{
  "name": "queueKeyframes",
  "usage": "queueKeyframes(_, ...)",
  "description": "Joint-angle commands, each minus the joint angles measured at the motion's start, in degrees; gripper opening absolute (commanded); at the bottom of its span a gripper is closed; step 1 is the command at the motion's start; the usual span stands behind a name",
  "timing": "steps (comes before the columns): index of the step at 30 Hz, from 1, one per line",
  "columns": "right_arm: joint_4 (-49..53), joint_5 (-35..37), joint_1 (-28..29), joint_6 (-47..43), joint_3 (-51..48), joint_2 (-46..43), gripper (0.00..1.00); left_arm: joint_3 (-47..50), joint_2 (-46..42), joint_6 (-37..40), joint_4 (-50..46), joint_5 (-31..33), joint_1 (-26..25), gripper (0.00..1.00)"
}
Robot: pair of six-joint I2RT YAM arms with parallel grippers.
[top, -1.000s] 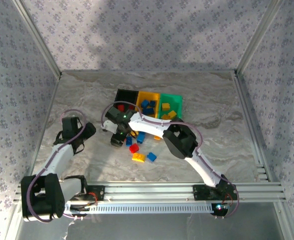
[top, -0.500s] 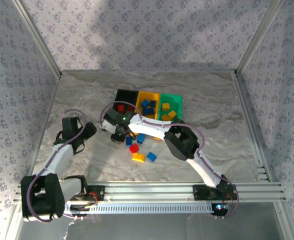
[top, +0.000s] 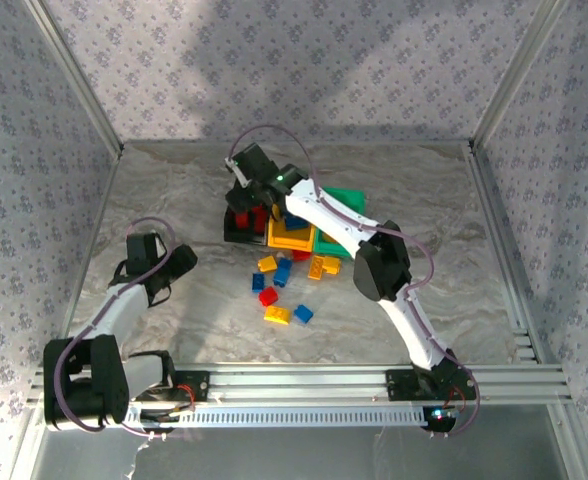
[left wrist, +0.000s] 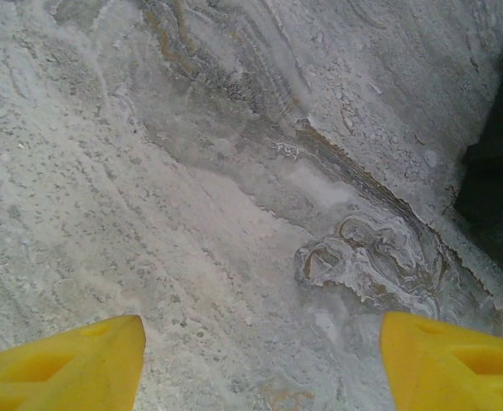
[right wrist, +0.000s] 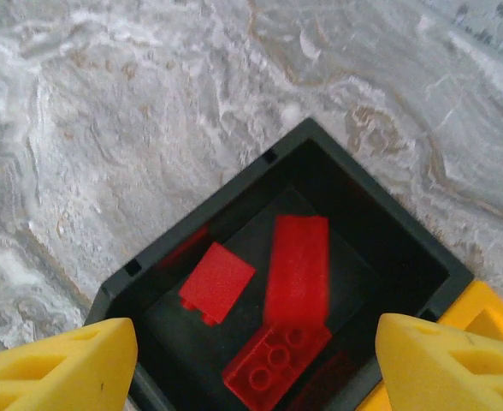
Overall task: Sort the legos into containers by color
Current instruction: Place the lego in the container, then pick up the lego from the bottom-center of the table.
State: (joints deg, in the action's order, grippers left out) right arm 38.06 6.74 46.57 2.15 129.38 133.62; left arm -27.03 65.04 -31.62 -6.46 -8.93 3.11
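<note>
The right pincer hangs spread and empty straight above the black bin, where red bricks lie on its floor. So the step in hand, I judge, is fetching another. Rise clear of the bin wall, then come down squarely over the loose red brick on the counter — on the near side of the black bin — straddling it without nudging its neighbours. The left pincer, also spread, hovers left of the bin.

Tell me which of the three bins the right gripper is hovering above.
The black bin, leftmost in the row, with red legos inside.
</note>
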Motion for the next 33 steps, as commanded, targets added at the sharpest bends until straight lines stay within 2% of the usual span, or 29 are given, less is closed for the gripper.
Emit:
queueKeyframes(1, 0.88, 1.14, 3.46, 0.13, -6.38, -2.93, 0.75, -0.31, 0.52, -0.19, 1.45, -1.95, 0.27, 0.72)
queueKeyframes(8, -5.46, -3.03, 6.63, 1.43, -28.7, -17.06, 0.73, -0.26, 0.7, -0.15, 1.8, -2.41, 0.31, 0.73)
queueKeyframes(16, -6.5, -1.32, 12.24, 12.05, -47.19, -25.69, 0.73, -0.22, 1.8, -0.33, 2.59, -3.02, 0.11, 0.73)
queueKeyframes(27, -8.44, -1.03, 15.72, 18.98, -52.59, -24.54, 0.71, -0.09, 2.7, -0.37, 3.45, -3.2, -0.39, 0.73)
queueKeyframes(33, -8.33, -0.96, 16.47, 20.39, -51.82, -21.81, 0.62, -0.22, 3.07, -0.11, 3.56, -2.95, -1.13, 0.73)
